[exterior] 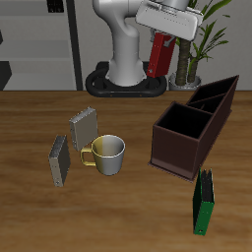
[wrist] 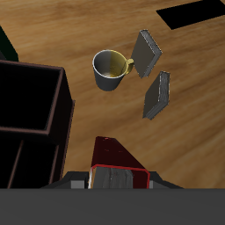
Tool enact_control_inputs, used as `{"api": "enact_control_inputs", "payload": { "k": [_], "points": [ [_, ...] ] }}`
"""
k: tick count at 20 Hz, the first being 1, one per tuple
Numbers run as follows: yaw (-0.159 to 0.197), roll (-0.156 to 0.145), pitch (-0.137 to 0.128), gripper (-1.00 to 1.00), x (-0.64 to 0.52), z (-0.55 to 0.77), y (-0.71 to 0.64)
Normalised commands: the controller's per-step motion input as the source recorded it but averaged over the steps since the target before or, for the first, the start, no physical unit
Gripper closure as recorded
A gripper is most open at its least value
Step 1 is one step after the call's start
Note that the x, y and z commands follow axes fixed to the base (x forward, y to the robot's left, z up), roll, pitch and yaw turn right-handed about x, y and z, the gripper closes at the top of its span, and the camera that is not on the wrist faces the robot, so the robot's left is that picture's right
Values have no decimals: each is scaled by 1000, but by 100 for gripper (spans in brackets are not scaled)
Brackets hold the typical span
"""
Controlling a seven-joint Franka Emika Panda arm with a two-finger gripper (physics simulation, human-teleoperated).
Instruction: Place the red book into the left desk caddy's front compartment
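Gripper (exterior: 162, 41) clamps the red book (exterior: 158, 57) high above the left desk caddy (exterior: 192, 126), toward its back side. Wrist view: the red book (wrist: 116, 156) hangs between the fingers, beside the caddy (wrist: 33, 114), mug (wrist: 110, 68) beyond.

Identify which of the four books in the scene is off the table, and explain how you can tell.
The red book: it hangs in the gripper above the table's back, while the two grey books and the green book stand on the wood.

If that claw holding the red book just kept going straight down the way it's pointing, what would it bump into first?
Probably bare table: the gripper holds the red book high up, beside the left desk caddy rather than over it, though depth is unclear.
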Motion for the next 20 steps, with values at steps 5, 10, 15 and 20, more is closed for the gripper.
{"api": "enact_control_inputs", "payload": {
  "k": [5, 10, 15, 20],
  "points": [
    [-41, 34, 6, 100, 94, 52, 188],
    [-40, 27, 10, 100, 112, 8, 139],
    [-24, 29, 19, 100, 64, -56, 142],
    [-24, 26, 33, 100, 44, -91, 110]
  ]
}}
